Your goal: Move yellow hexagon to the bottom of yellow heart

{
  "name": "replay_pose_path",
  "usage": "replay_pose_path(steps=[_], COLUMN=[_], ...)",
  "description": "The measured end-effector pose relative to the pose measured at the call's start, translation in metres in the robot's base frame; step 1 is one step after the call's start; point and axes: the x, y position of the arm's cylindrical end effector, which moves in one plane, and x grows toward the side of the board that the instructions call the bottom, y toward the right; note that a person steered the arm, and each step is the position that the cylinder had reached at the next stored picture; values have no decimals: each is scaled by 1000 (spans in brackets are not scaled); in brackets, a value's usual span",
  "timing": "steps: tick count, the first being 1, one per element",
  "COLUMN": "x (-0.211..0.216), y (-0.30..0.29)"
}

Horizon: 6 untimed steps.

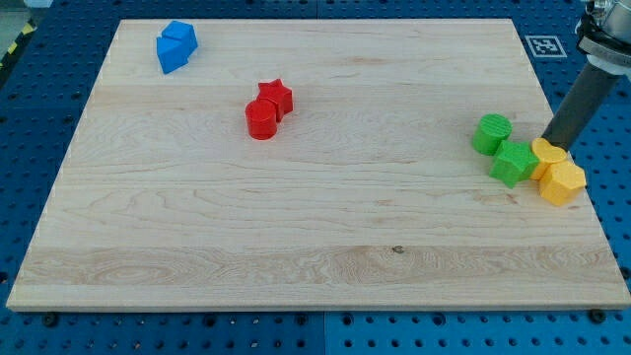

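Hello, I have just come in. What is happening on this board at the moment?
A robot arm with a dark rod works on a wooden board. My tip stands at the view's right, just above the yellow heart. The yellow hexagon already lies touching the heart, below it and slightly right. Two green blocks sit beside them; red blocks and blue blocks lie apart.

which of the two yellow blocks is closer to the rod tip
The yellow heart, directly under my tip; the yellow hexagon sits below it, toward the view's bottom.
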Motion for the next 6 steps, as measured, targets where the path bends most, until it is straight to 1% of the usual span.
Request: replay_pose_path(steps=[2,3,4,5,6], x=[14,33,34,14,36], y=[3,3,3,13,24])
